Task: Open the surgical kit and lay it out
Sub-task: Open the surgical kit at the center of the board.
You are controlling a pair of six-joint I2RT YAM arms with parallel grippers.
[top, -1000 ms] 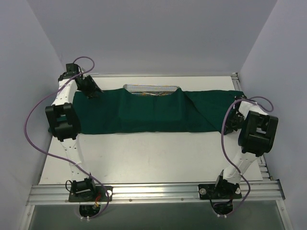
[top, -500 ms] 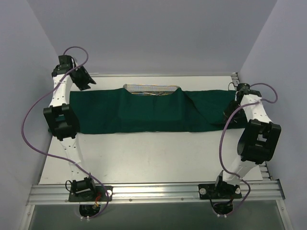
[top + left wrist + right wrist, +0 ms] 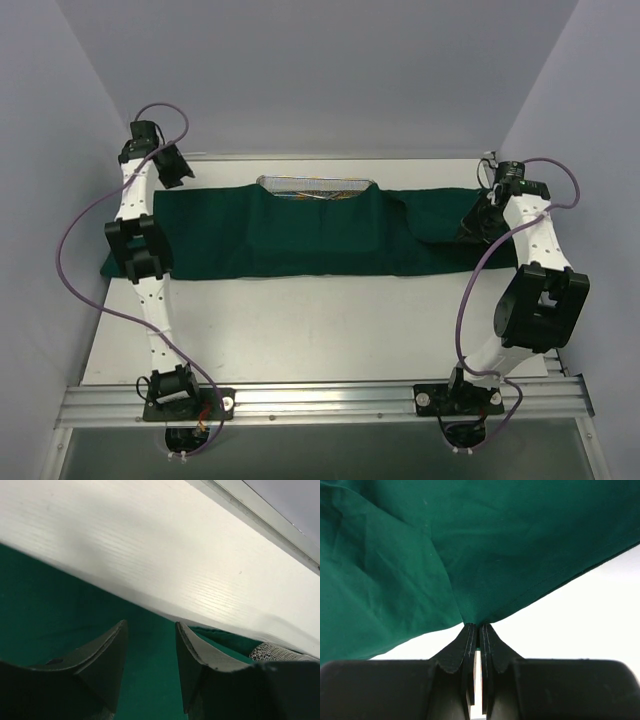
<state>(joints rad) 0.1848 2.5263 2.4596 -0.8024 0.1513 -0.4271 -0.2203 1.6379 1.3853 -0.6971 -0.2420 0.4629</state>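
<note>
**A:** How do the arms stand?

**B:** Both reach to the far side of the table (image 3: 320, 320). The left arm rises steeply along the left edge. The left gripper (image 3: 172, 165) hangs by the far-left corner, tilted down and to the right. The right arm bends out along the right edge. The right gripper (image 3: 476, 222) dips toward the right end of the green cloth (image 3: 300, 235).

**A:** And the fingers?

**B:** The left gripper (image 3: 150, 630) has its fingers spread, with only cloth and white table showing in the gap. The right gripper (image 3: 478, 626) has its fingers pressed together, pinching a corner of the cloth, which fans away from the tips.

**A:** Where does the cloth lie?

**B:** It lies in a long band from left to right across the far half of the table. Its far-left corner is near the left gripper, and its right end runs up to the right gripper. A mesh tray (image 3: 315, 185) shows at the middle of the cloth's far edge, with the cloth draped over its near side.

**A:** What does one view add?

**B:** The overhead view shows the left gripper's fingers against the white table, but the right gripper's are hard to make out against the cloth. The left wrist view also catches a bit of the tray's mesh at its lower right, beside a fold of cloth.
</note>
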